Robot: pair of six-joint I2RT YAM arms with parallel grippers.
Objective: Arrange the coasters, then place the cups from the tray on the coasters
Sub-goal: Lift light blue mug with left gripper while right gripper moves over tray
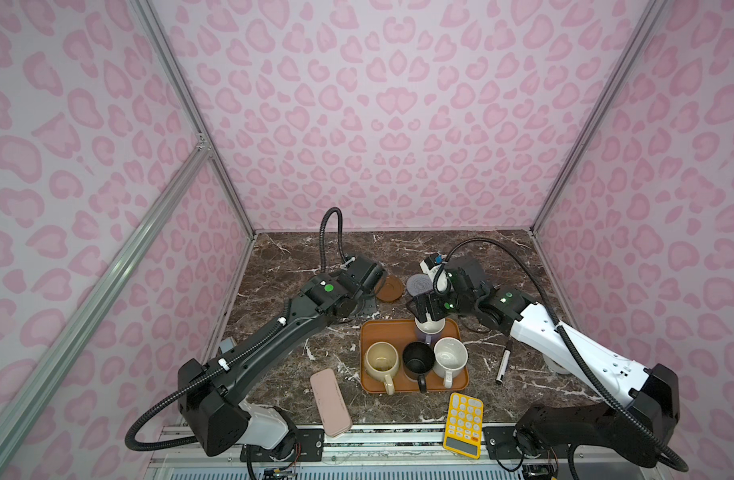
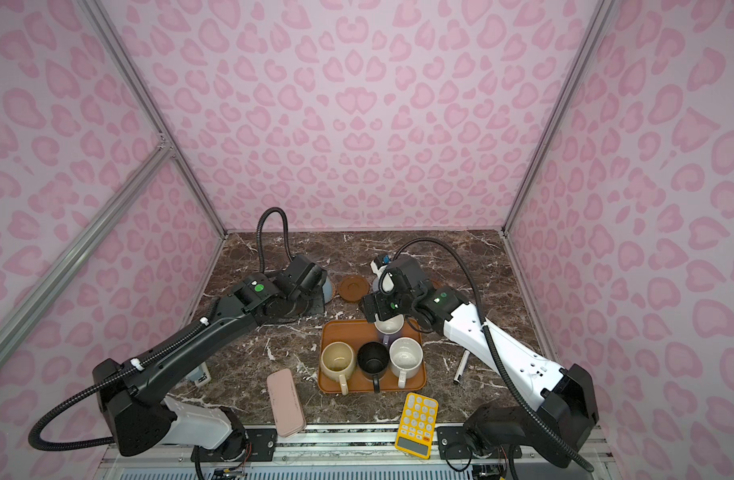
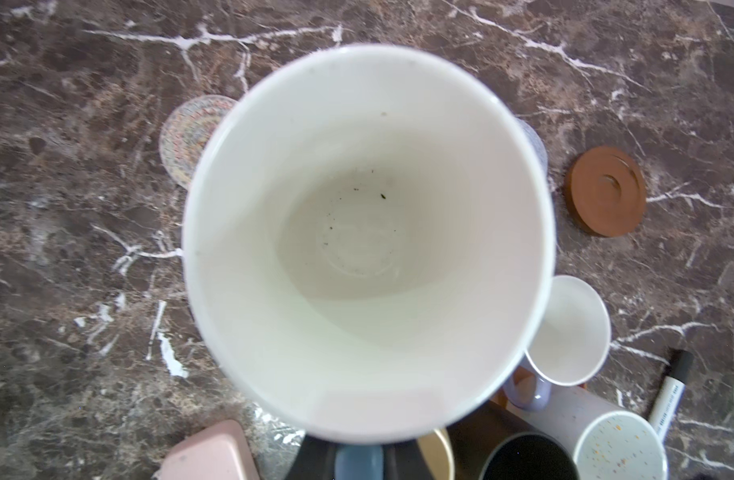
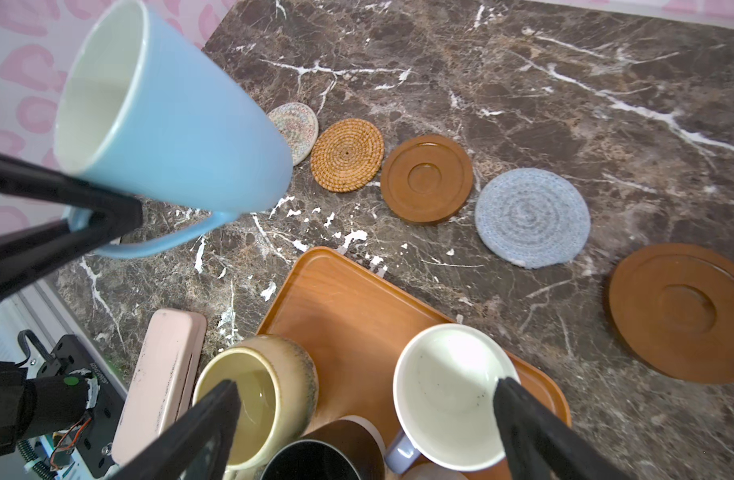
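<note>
While the left gripper (image 4: pixel 107 218) clamps the blue mug (image 4: pixel 182 124) by its handle, the right gripper (image 4: pixel 367 388) gapes over the lavender mug (image 4: pixel 448 390): hard, slick, probably best taken by the rim.

Pink-print walls (image 1: pixel 398 104), marble tbl (image 1: pixel 307 257) (brown, white-veined).

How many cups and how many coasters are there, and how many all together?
Cups: 5 (light blue, lavender, cream-yellow, black, speckled white)
Coasters: 5 (off-white, tan rattan, middle brown, grey-blue, end brown)
Total: 10
</note>
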